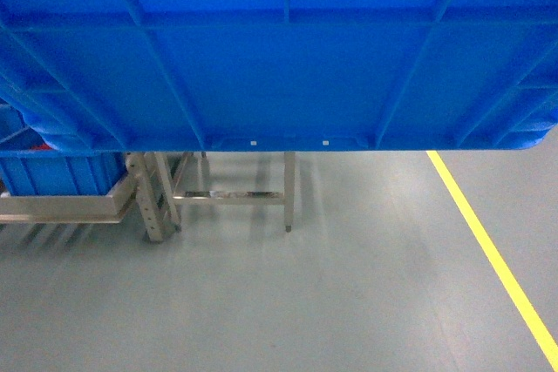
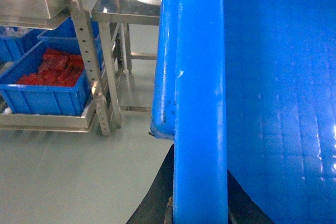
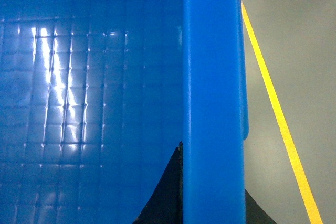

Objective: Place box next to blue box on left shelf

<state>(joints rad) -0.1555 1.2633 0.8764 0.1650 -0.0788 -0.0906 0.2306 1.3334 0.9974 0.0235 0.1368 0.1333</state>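
Box: large blue crate, held aloft above the grey floor, filling the upper head view, ribbed side wall facing the camera, two pale dots at its lower edge. Left gripper: dark fingers straddling the box's left rim, clamped on it. Right gripper: likewise astride the right rim, closed on it. Shelf: steel rack left of the box, holding a blue bin of red items. Yellow line: on the floor, right of the box.
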